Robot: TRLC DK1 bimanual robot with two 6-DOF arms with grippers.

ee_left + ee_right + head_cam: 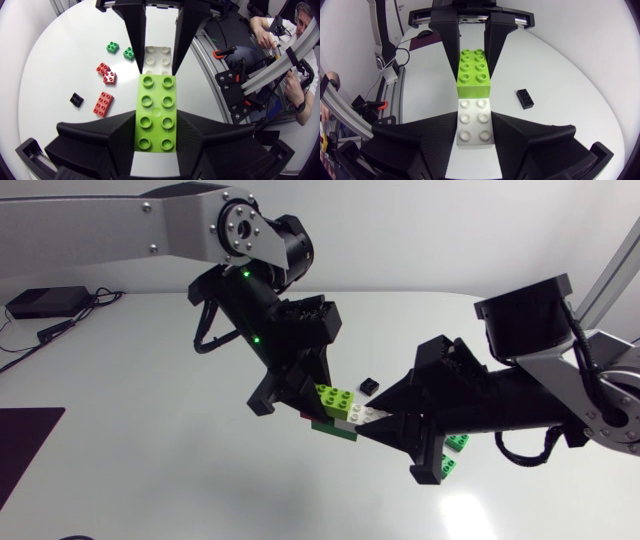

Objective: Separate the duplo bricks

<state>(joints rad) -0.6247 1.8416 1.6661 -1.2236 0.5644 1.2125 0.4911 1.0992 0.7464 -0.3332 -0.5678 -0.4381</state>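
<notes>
Midway over the table, our two arms meet nose to nose around a small stack of bricks held clear of the surface. Our left gripper is pinching the lime-green brick along its long sides, and our right gripper is pinching the white brick in the same way. The two bricks lie end to end, touching, with the lime one sitting higher. From overhead we also see a dark green brick and a sliver of a red brick under the pair. We cannot tell which gripper, if either, bears on those.

We judge the step in hand to be the pull that parts lime from white. To do it well, both grips should stay firm on the brick walls, and the wrists should tilt away from each other so the studs peel free rather than drag straight out. A slow, short motion suits the job, since a sudden release could fling a brick off the table. The lower bricks may go with either side or drop, so the work is best done low over bare tabletop.

Several bricks already lie loose below: two small green bricks, a few red bricks and a black brick. All are well apart from the held stack.
</notes>
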